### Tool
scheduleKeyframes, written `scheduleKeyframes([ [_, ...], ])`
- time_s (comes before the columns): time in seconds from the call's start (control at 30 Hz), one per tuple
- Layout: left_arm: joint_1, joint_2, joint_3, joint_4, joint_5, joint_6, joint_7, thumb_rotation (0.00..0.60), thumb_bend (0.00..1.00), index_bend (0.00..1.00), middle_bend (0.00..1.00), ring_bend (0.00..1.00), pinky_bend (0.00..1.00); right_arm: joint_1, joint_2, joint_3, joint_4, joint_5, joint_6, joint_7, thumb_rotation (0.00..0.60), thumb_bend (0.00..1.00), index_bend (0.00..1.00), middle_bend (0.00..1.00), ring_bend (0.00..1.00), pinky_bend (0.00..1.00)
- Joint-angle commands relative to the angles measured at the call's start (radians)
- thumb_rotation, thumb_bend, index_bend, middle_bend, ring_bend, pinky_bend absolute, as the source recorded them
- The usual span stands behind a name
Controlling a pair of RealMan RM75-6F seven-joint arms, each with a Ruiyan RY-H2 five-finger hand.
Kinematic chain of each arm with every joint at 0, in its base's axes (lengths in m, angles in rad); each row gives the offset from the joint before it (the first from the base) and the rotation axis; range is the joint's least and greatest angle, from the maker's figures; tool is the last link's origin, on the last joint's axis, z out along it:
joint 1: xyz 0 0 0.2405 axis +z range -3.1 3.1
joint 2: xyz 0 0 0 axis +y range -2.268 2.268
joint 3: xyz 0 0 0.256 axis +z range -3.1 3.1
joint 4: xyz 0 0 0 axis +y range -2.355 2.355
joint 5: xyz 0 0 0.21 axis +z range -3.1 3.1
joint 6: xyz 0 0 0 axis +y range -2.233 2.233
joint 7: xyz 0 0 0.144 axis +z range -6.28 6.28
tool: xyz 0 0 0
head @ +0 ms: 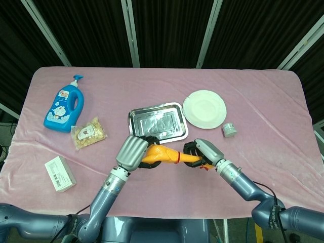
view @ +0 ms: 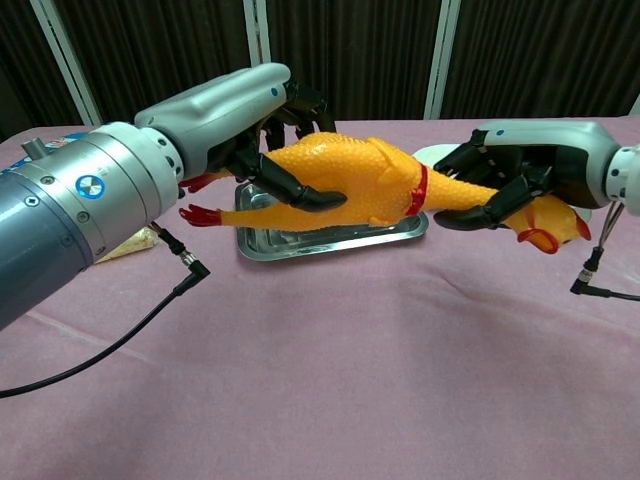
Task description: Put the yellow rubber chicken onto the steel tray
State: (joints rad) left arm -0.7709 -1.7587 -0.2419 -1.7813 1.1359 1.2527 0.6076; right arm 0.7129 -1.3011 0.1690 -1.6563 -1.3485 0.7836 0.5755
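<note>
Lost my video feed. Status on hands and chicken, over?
Left hand and right hand both grip the yellow rubber chicken, airborne. It hangs at the steel tray's near edge, not yet down. Nothing in the way.
</note>
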Motion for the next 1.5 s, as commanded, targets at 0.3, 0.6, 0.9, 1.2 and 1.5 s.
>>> scheduleKeyframes([
  [0.3, 0.010, -0.012, -0.001, 0.022, 0.054, 0.026, -0.047, 0.600, 0.62, 0.87, 0.98, 0.85, 0.88, -0.003, 0.002, -0.002, -0.011, 0.008, 0.001, -0.009, 0.600, 0.71, 0.95, 0.73, 0.74, 0.85],
  [0.6, 0.019, -0.001, 0.004, 0.014, 0.059, 0.029, -0.042, 0.600, 0.24, 0.60, 0.78, 0.70, 0.82, -0.007, 0.005, -0.003, -0.010, 0.010, 0.004, -0.009, 0.600, 0.71, 0.95, 0.73, 0.74, 0.85],
  [0.9, 0.034, 0.062, 0.016, -0.056, 0.012, 0.003, -0.008, 0.600, 0.00, 0.02, 0.14, 0.11, 0.39, -0.015, 0.010, -0.005, 0.002, 0.010, 0.009, 0.000, 0.600, 0.71, 0.95, 0.73, 0.74, 0.85],
  [1.2, 0.057, 0.113, 0.035, -0.094, 0.038, 0.016, -0.018, 0.600, 0.00, 0.00, 0.03, 0.00, 0.24, -0.029, 0.022, -0.009, 0.015, 0.003, 0.018, 0.021, 0.600, 0.71, 0.95, 0.73, 0.74, 0.85],
  [1.5, 0.129, 0.218, 0.084, -0.151, 0.175, 0.103, -0.071, 0.600, 0.00, 0.00, 0.04, 0.00, 0.20, -0.030, 0.028, 0.007, 0.055, 0.017, 0.015, 0.057, 0.600, 0.71, 0.95, 0.73, 0.74, 0.85],
])
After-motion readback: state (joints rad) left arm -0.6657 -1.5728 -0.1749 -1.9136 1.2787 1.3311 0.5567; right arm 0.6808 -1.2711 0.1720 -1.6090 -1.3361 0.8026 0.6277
